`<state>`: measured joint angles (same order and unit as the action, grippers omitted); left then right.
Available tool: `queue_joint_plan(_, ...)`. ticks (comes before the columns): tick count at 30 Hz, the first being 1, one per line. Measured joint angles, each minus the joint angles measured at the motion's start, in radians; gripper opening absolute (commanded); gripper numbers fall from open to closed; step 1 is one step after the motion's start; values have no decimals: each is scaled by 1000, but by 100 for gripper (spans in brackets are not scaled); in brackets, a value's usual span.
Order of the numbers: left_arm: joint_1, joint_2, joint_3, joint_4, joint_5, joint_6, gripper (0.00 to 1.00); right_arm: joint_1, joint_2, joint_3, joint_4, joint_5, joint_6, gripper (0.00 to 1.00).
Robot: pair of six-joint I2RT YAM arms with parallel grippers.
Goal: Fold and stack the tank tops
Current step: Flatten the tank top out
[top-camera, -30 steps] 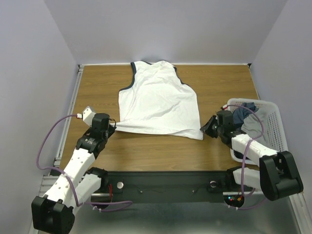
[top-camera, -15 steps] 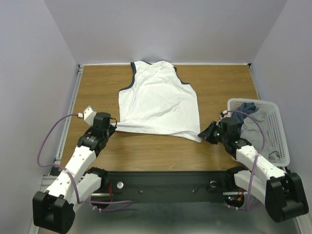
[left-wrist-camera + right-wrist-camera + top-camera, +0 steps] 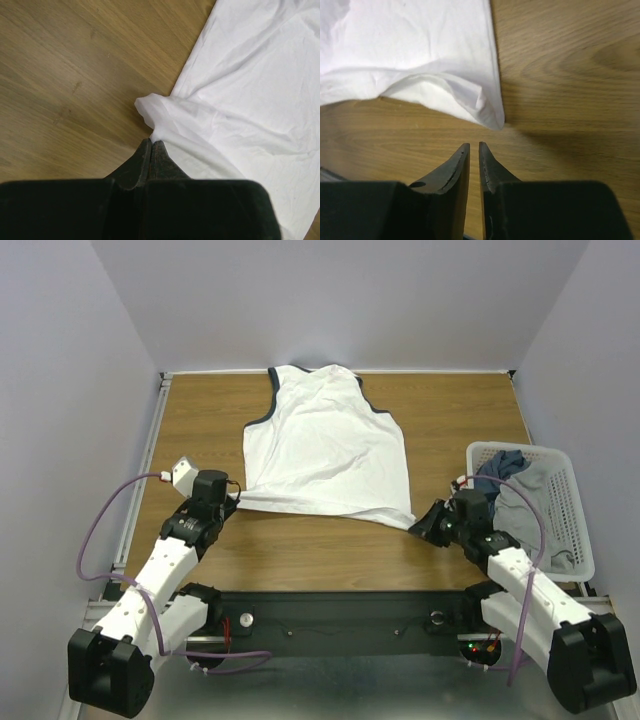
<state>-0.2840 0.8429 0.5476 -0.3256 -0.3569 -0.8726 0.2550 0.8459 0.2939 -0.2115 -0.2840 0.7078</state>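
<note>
- A white tank top (image 3: pixel 325 455) is spread flat on the wooden surface (image 3: pixel 200 430), with the neck toward the far edge and the hem toward the arms.
- Navy edging can be seen at the neck and along the armholes. The shoulder straps are bunched at the far edge, so their lay is hard to make out.
- The near-left hem corner is gripped by the left pincer (image 3: pixel 232 502). In the left wrist view the fingers are pressed together with a puckered tip of white cloth caught at their ends. How much cloth lies between them is hidden by the fingers.
- The right pincer (image 3: pixel 420 523) is held low over the surface just short of the near-right hem corner. In the right wrist view its jaws are parted by a narrow slit, nothing is seen between them, and the cloth corner lies just beyond the tips, apart from them.
- That corner is turned over on itself, so an underlayer is partly covered.
- A white mesh basket (image 3: pixel 572 490) stands at the right edge. In it a grey top (image 3: pixel 525 502) and a dark blue top (image 3: pixel 503 464) are heaped together. Their shapes cannot be told, and the basket's near end is cut off by the right arm.
</note>
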Motion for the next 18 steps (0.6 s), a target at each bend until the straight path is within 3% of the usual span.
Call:
queue_joint_plan(3, 0, 0, 0, 0, -4, 0, 0, 2, 19, 52, -31, 88, 3, 22)
queue_joint_plan(8, 0, 0, 0, -1, -12, 7, 0, 1, 189, 239, -29, 210, -13, 26)
queue_joint_plan(18, 0, -57, -1, 19, -70, 69, 0, 36, 571, 414, 51, 173, -124, 32)
